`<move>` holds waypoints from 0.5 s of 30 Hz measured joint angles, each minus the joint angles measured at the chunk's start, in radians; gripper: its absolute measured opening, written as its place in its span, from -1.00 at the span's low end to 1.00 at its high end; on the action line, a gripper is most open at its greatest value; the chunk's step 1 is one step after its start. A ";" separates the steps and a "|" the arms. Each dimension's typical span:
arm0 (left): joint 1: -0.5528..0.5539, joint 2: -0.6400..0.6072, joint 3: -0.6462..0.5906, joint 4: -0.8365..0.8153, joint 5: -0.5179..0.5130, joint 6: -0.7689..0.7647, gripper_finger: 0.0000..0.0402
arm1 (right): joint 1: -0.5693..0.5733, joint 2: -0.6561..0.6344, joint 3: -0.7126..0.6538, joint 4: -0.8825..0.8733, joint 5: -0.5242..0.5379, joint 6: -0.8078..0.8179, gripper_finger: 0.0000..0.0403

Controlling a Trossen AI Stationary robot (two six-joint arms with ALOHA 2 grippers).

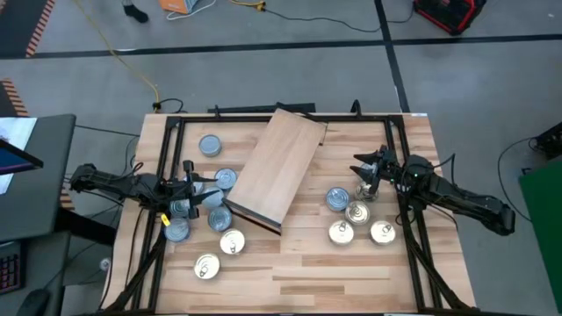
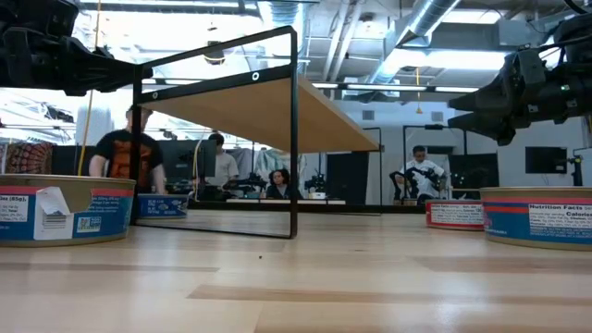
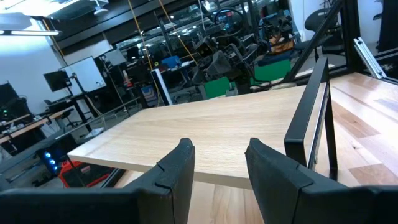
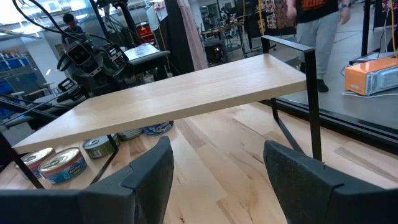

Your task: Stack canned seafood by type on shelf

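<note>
A: Where did things stand w/ the stacking?

B: Early, by my read. The shelf (image 1: pixel 279 167) stood raised on its black frame mid-table, set at a slant, and its top was bare – no tin on it yet. All the canned seafood was down on the table (image 1: pixel 351 272). Blue-grey tops (image 1: pixel 210 145) clustered on the left side by the left hand (image 1: pixel 195 180), w/ a couple of gold lids (image 1: pixel 232 241) nearer the front edge. On the right, four gold lids (image 1: pixel 359 211) plus one blue tin (image 1: pixel 336 198).

A: And the hands?

B: Both empty, both pointed at the shelf. Left hand hovered over the left cluster, fingers (image 3: pixel 177 171) parted narrowly, nothing between them. Right hand (image 1: pixel 367 167) hung just behind the right-side group, fingers (image 4: pixel 152 168) set wider, also holding nothing.

A: So which step?

B: Looked like the pause before a first pick. Next move prob. calls for one hand to drop onto a tin, close across its rim, lift clear of the neighbours, then set it on the board. Tins sat close together, so the fingers need room either side. Types were mixed on both sides, so sorting matters.

A: Any writing readable?

B: In the low view, yes. The right near tin (image 2: pixel 541 215) showed "Nutrition Facts" and "Calories" on a blue-and-red label. The left near tin (image 2: pixel 60 208) had "85g" and a QR-type square. Brand name – couldn't make one out.
</note>
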 joint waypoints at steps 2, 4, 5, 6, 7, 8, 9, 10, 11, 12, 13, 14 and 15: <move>0.000 0.000 0.000 0.000 0.000 0.000 -0.31 | 0.000 0.000 0.000 0.000 0.000 0.000 0.36; 0.000 0.000 0.000 0.000 0.000 0.000 -0.31 | 0.000 0.000 0.000 0.000 0.000 0.000 0.36; 0.000 0.000 0.000 0.000 0.000 0.000 -0.31 | 0.000 0.000 0.000 0.000 0.000 0.000 0.36; 0.000 0.000 0.000 0.000 0.000 0.000 -0.31 | 0.000 0.000 0.000 0.000 0.000 0.000 0.36; 0.000 0.000 0.000 0.000 0.000 0.000 -0.31 | 0.000 0.000 0.000 0.000 0.000 0.000 0.36; 0.000 0.000 0.000 0.000 0.000 0.000 -0.31 | 0.000 0.000 0.000 0.000 0.000 0.000 0.36; 0.000 0.000 0.000 0.000 0.000 0.000 -0.31 | 0.000 0.000 0.000 0.000 0.000 0.000 0.36; 0.000 0.000 0.000 0.000 0.000 -0.001 -0.31 | 0.000 0.000 0.000 0.000 0.000 0.000 0.36; 0.000 0.000 0.000 0.001 0.004 -0.017 -0.31 | 0.000 0.000 0.000 0.000 0.000 0.000 0.36; 0.000 0.000 0.000 0.004 0.018 -0.047 -0.31 | 0.000 0.000 0.000 0.000 0.000 0.000 0.36; 0.000 0.000 0.000 0.014 0.038 -0.085 -0.31 | 0.000 0.000 0.000 0.000 0.000 0.000 0.36; 0.000 0.000 0.000 0.024 0.060 -0.128 -0.31 | 0.000 0.000 0.000 0.000 0.000 0.000 0.36; 0.000 0.000 0.000 0.036 0.081 -0.168 -0.31 | 0.000 0.000 0.000 0.000 0.000 0.000 0.36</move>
